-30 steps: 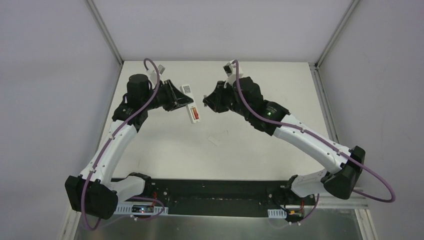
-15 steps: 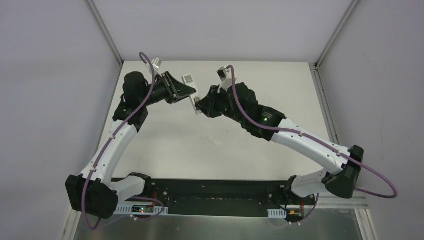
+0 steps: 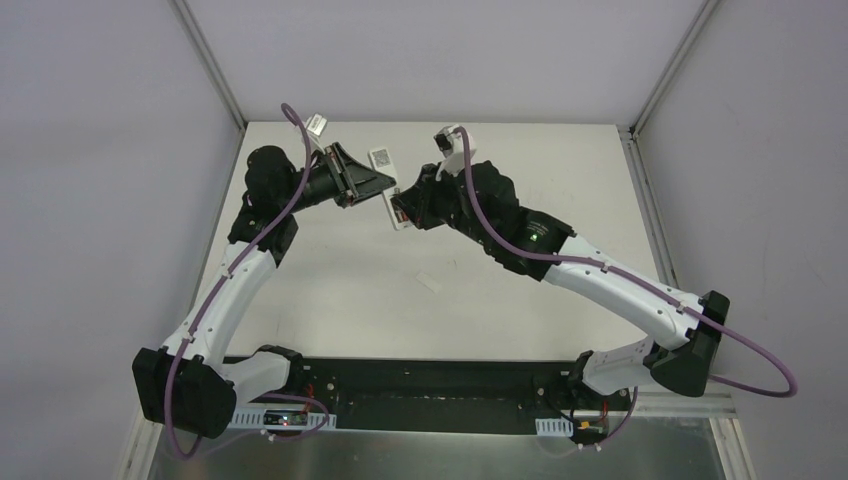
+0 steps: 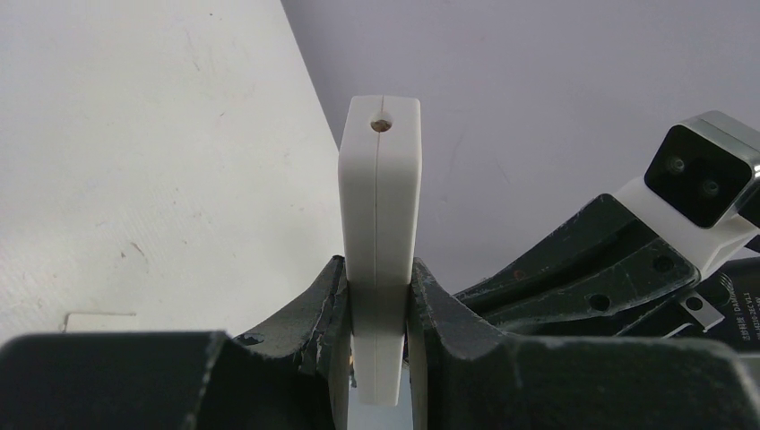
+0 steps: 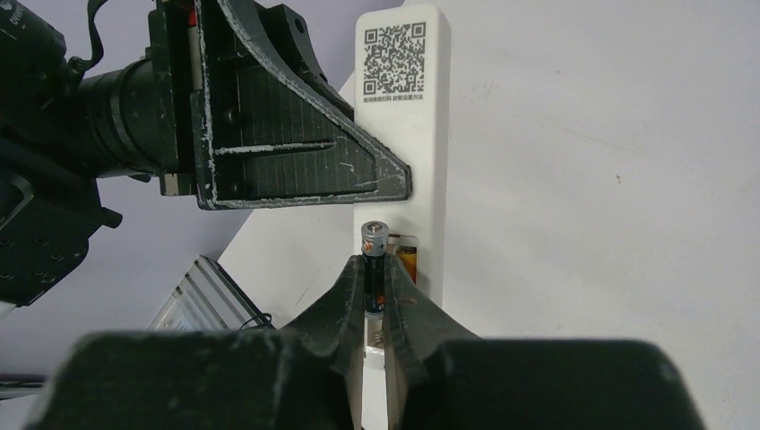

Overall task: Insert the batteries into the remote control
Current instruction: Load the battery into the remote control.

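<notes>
White laminate desk [image 3: 330, 290] carries almost nothing; the work hangs in the air over the middle of its far edge, where the two arms meet tip to tip. The left arm [image 3: 235, 280] reaches in from the left edge, the right arm [image 3: 600, 275] from the right.

The left claw [image 4: 378, 296] is clenched on the broad faces of the remote control [image 5: 403, 116], low on its body, holding it clear of the desk. The remote's back with the code label [image 5: 392, 58] is turned toward the right arm. In the right wrist view its long axis runs straight up the frame, away from the right claw.

A loose white cover piece [image 3: 430, 282] lies flat near the desk's centre, well apart from both claws.

The right claw [image 5: 376, 287] is clamped on the dark battery [image 5: 375, 246], whose capped end points up along the same line as the remote. So battery and remote lie parallel. The red-orange battery [image 5: 408, 260] sits in the open bay just beside it, to its right.

The coming move looks to turn on this: the empty slot lies directly ahead of the right claw, which is the nearer one. Whether the dark battery already touches the bay I cannot tell.
</notes>
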Tool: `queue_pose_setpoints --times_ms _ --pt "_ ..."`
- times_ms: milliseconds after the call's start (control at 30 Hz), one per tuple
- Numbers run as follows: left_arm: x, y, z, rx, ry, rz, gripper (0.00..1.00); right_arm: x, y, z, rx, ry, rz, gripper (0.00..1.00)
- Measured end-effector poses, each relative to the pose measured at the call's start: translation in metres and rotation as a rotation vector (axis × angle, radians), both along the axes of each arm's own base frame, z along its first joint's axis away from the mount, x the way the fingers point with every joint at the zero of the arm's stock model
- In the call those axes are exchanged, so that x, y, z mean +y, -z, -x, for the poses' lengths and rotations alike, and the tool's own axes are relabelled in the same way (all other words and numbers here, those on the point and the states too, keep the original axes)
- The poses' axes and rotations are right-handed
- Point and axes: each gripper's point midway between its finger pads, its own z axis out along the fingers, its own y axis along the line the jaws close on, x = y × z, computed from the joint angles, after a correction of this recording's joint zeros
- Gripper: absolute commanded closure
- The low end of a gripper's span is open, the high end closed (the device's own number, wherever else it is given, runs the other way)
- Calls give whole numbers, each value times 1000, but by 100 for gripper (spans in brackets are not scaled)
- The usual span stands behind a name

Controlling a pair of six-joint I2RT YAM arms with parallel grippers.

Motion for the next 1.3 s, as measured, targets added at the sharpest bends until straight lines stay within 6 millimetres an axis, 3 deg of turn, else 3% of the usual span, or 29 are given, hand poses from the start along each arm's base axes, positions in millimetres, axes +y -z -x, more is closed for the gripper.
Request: queue_pose_setpoints --times_ms 633,1300 --pt "-2 -4 3 25 20 31 100 3 5 7 -71 -46 80 94" --pt "-5 -2 -1 98 22 67 100 2 7 9 -59 -44 98 73"
